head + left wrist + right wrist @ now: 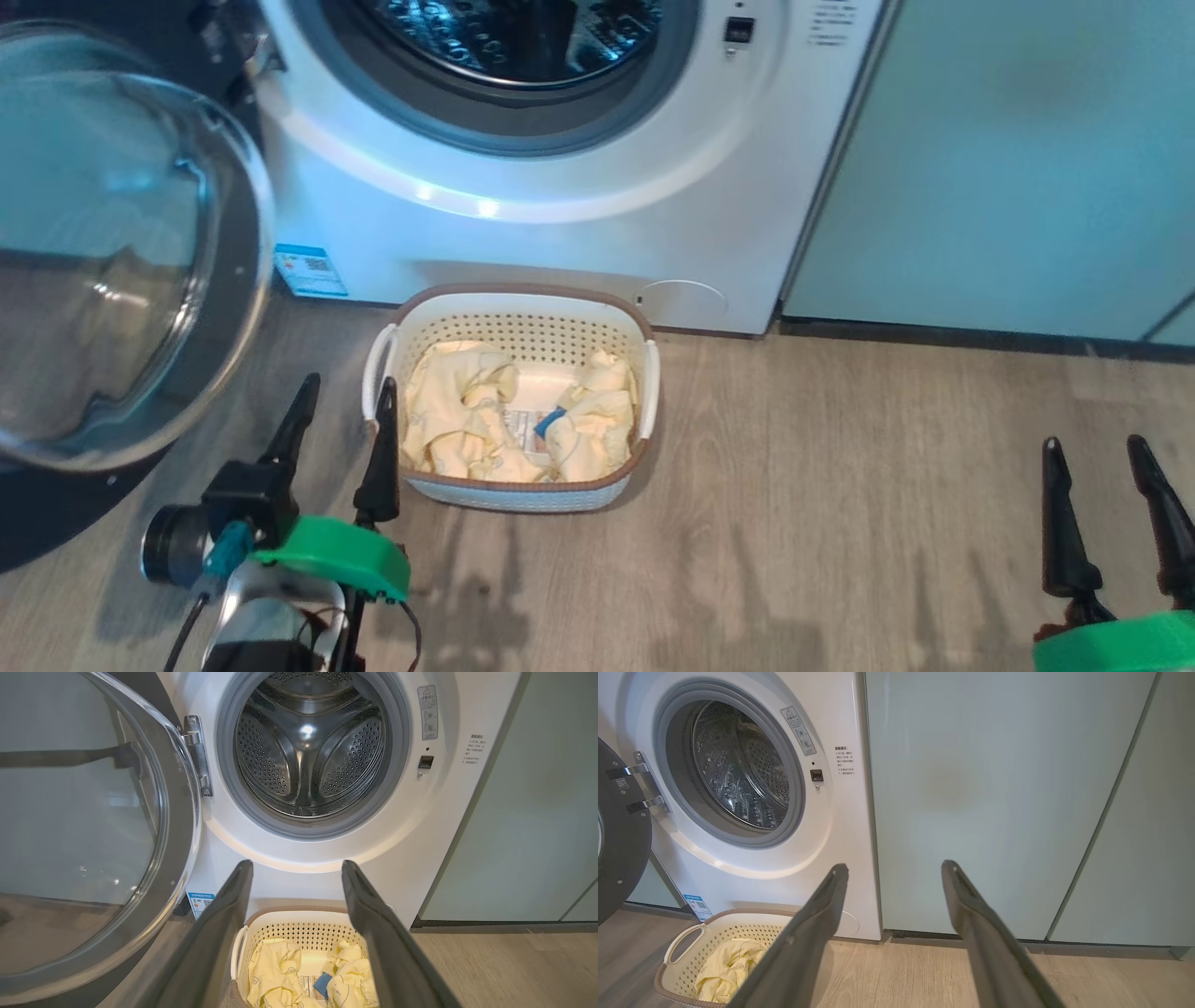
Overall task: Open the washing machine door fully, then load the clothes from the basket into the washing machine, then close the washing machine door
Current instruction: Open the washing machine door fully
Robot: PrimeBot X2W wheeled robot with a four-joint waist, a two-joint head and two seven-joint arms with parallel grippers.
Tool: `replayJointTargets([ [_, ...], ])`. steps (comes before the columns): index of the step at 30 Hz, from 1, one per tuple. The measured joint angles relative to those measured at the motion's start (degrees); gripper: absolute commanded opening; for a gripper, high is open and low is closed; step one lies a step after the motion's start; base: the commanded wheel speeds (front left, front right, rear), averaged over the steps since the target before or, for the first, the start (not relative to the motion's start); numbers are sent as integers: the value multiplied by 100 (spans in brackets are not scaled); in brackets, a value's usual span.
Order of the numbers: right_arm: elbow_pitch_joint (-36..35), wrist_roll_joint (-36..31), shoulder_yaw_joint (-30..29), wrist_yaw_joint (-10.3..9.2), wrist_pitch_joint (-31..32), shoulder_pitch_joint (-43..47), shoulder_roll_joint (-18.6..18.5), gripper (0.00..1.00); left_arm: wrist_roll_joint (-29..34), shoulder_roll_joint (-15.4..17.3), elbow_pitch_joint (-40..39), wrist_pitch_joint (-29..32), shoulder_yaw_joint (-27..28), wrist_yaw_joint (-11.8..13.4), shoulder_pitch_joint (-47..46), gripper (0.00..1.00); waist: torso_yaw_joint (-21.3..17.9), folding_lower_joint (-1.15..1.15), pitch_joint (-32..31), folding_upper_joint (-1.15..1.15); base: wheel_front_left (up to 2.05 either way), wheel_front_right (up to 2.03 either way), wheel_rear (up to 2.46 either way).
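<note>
While door (103,271) was swung wide, clothes (467,420) were heaped in basket (523,334), fingers of left gripper (347,383) and right gripper (1094,443) were spread, empty.

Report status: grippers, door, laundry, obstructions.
Left gripper open, empty; right gripper open, empty. Round black-rimmed glass washing machine door swung open. Pale yellow fabric clothes in cream perforated plastic basket. Nothing blocking steel drum.

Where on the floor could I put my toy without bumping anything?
The wood floor between the basket and the right end effector is bare, with the green cabinet behind it. Left of the basket is crowded: the left end effector and the open washing machine door stand close. The basket holds the clothes.
</note>
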Motion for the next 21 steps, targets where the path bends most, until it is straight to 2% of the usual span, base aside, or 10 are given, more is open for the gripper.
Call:
replayJointTargets([
  [10,-104,9,31,0,0,19,0,100,0,64,67,101,-1,155,-40,100,-355,0,17,0,0,0,0],
  [21,-125,11,23,0,0,40,0,100,4,116,122,94,-24,208,-124,100,-453,0,-24,0,0,0,0],
])
